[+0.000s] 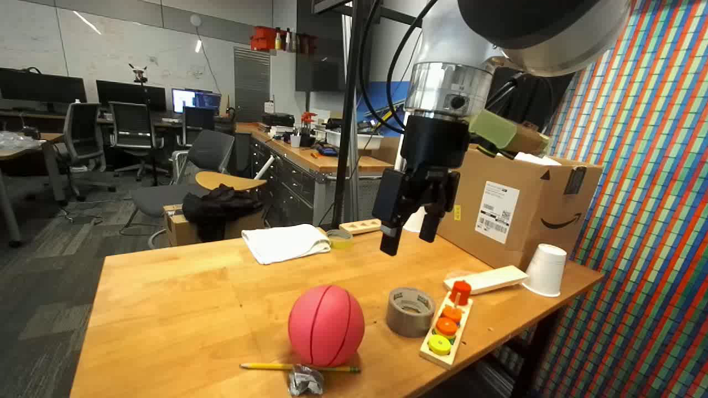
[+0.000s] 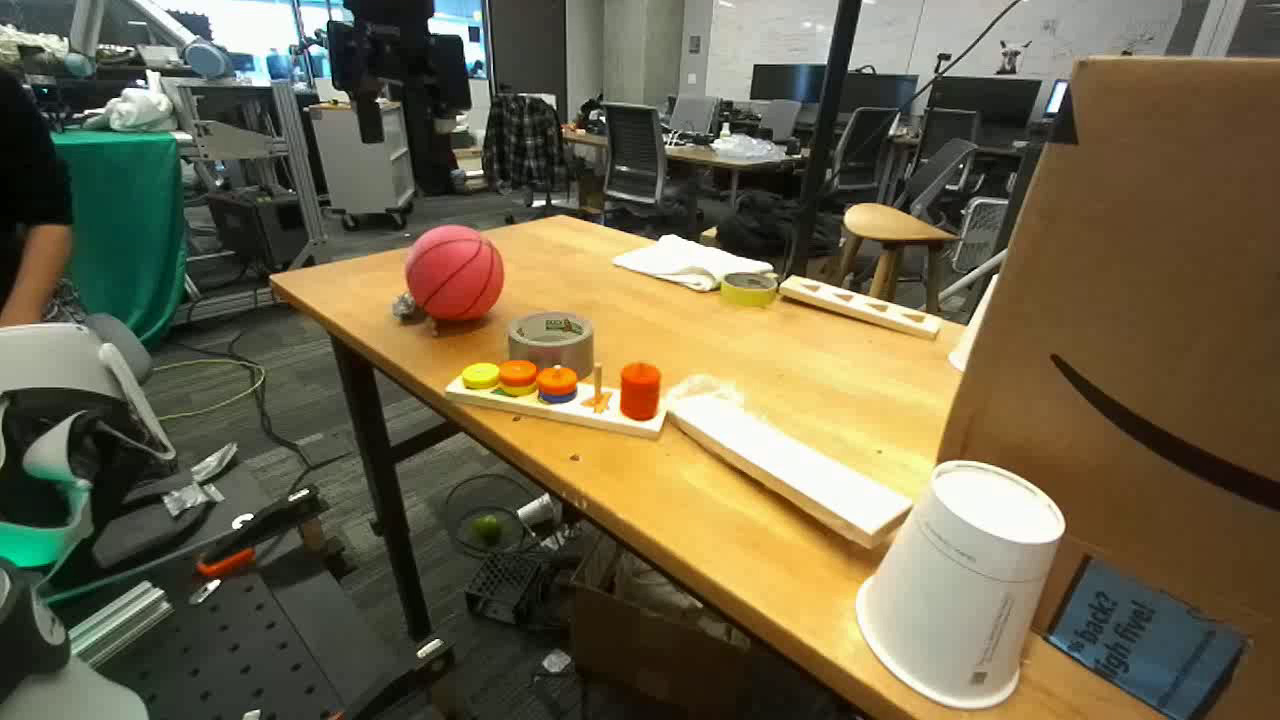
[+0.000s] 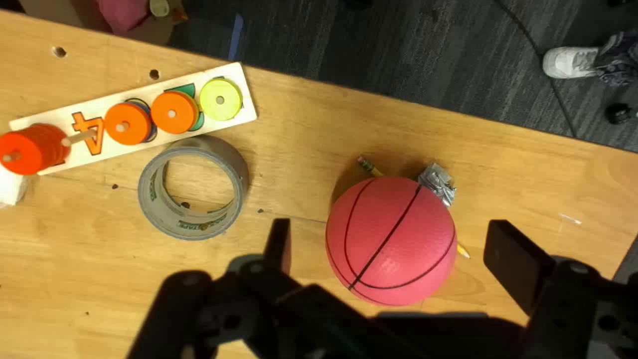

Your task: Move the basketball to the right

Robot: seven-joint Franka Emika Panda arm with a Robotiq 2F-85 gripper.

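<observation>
The basketball (image 1: 326,326) is a pinkish-red ball with dark seams. It rests on the wooden table (image 1: 182,309), against or over a yellow pencil (image 1: 265,366), beside crumpled silver foil (image 1: 305,380). It also shows in the other views (image 2: 455,273) (image 3: 391,249). My gripper (image 1: 408,243) is open and empty, well above the table. In the wrist view the fingers (image 3: 389,239) stand on either side of the ball, with gaps to it, and do not touch it. In an exterior view the gripper (image 2: 405,115) hangs high above the ball.
A grey tape roll (image 1: 406,323) lies near the ball, beside a wooden ring-stacking board (image 1: 434,354). A pale wooden block (image 1: 489,281), a white cup (image 1: 545,271) and a large cardboard box (image 1: 531,210) stand further along. A white cloth (image 1: 285,243) and yellow tape (image 1: 339,240) lie at the far edge.
</observation>
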